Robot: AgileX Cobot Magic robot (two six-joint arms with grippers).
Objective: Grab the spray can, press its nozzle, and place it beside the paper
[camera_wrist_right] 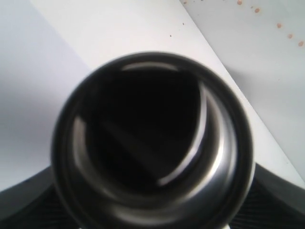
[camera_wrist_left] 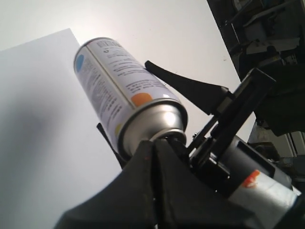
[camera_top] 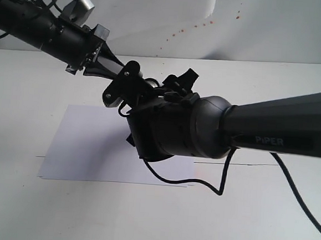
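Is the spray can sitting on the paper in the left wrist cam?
No, the spray can hangs tilted above the paper, clamped between the right claw's fingers.

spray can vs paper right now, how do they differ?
The spray can is held tilted off the table in the right hand; the paper lies flat on it. The can carries print and coloured dots; the paper is plain. Both are mostly white.

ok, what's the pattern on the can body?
The spray can: white, blue and orange dots, small print. Left wrist view.
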